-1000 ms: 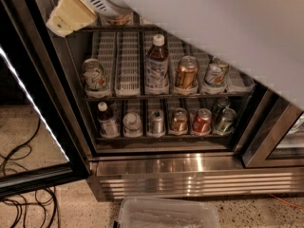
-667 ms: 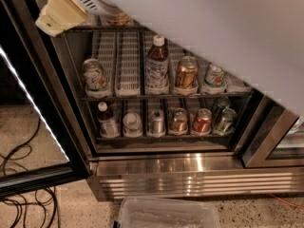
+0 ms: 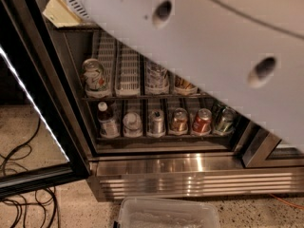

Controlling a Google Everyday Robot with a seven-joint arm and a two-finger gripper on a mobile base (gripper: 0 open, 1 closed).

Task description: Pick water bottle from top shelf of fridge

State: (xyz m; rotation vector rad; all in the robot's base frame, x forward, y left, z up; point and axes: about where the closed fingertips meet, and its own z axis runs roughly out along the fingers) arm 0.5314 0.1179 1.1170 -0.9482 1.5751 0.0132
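One gripper, sitting in the top-left corner of camera view, up by the fridge's upper frame. Whether it is spread or pressed together cannot be told (only a cream tip and a white ribbed housing are showing). It is not carrying the bottle.

Pale arm is crossing the upper right and covering much of the top shelf.

Water bottle is standing on that shelf, just right of the white lane trays. Only its lower body and label are showing under the arm. A green-and-white can is sitting at the shelf's left end. The gripper is hanging well apart from the bottle, up and to the left.

Progress, as a judgement: early. The door is standing open, but the reach, grasp and lift-out are all waiting to be done.
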